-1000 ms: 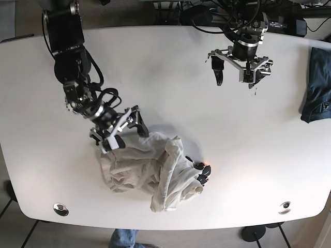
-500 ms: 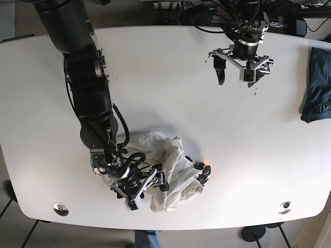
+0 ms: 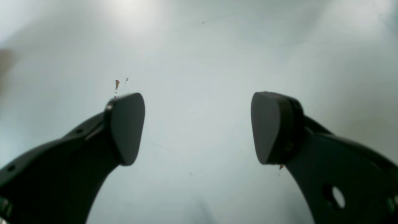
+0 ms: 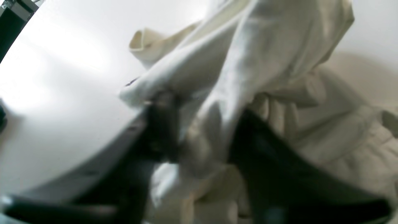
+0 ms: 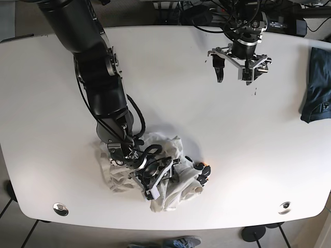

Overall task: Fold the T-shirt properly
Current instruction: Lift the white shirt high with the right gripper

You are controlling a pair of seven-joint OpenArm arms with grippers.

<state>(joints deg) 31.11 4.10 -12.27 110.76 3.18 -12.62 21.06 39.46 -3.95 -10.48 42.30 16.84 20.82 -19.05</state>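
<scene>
The cream T-shirt (image 5: 178,181) lies crumpled near the table's front edge, with a dark print showing at its right side (image 5: 200,170). My right gripper (image 5: 159,176) is down in the middle of the heap. In the right wrist view, its fingers (image 4: 161,124) sit either side of a raised fold of the T-shirt (image 4: 217,93), closing on the cloth. My left gripper (image 5: 237,71) hangs open and empty over bare table at the back right, far from the shirt. The left wrist view shows it (image 3: 197,127) with its pads wide apart and nothing between.
A dark blue garment (image 5: 316,85) lies at the table's right edge. Two round fittings sit near the front edge, one on the left (image 5: 60,208) and one on the right (image 5: 284,207). Cables and equipment (image 5: 207,13) are behind the back edge.
My right arm swung from the shirt's upper left edge round its front and into the middle of the heap. The left gripper has stayed in place.
</scene>
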